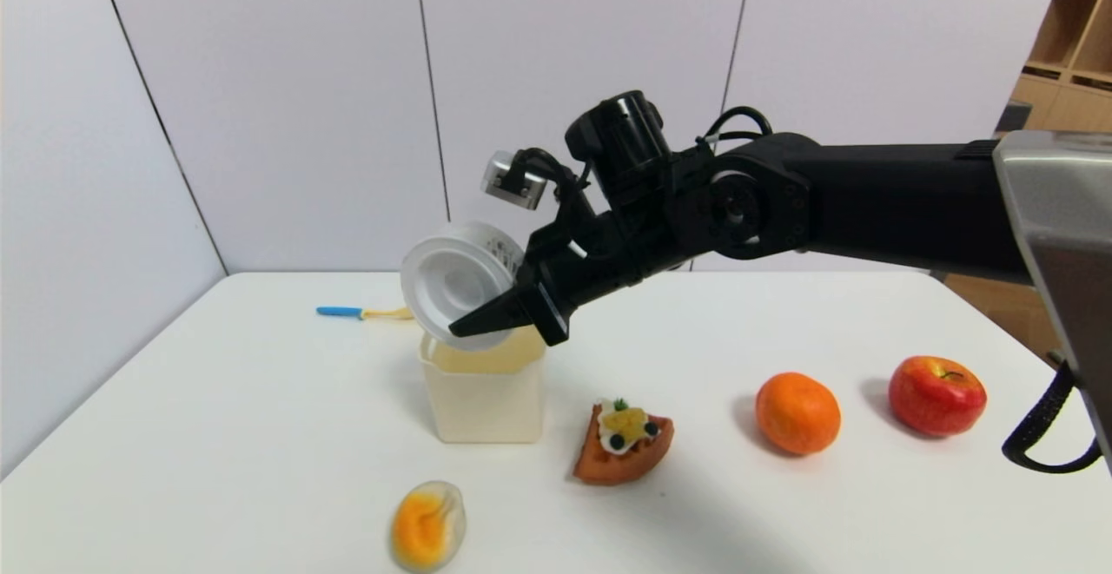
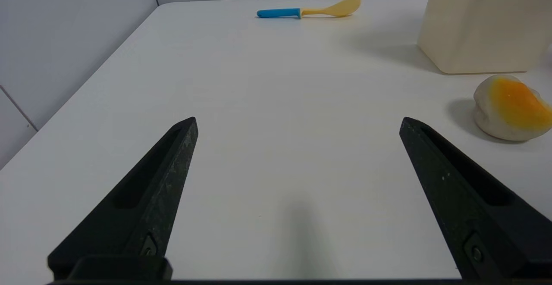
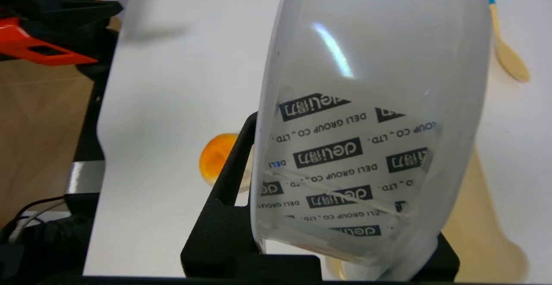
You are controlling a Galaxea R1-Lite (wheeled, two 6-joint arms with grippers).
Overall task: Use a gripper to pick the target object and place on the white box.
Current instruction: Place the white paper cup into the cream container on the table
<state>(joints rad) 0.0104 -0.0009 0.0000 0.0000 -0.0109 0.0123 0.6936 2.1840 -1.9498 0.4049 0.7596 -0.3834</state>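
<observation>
My right gripper (image 1: 476, 315) is shut on the target object (image 1: 453, 283), a white round puck with a wide flange. It holds the puck tilted on edge just above the rim of the white box (image 1: 486, 405). In the right wrist view the target object (image 3: 371, 104) fills most of the picture, showing a printed label, with one black finger (image 3: 228, 177) against its side and the cream white box (image 3: 478, 220) below it. My left gripper (image 2: 297, 125) is open over bare table, with nothing between its fingers; the white box (image 2: 483, 30) stands far off to one side of it.
A blue-handled spoon (image 1: 360, 313) lies behind the box. A fried-egg toy (image 1: 426, 526) sits near the front edge. A waffle slice (image 1: 624, 442), an orange (image 1: 797, 413) and an apple (image 1: 936, 395) line up to the box's right.
</observation>
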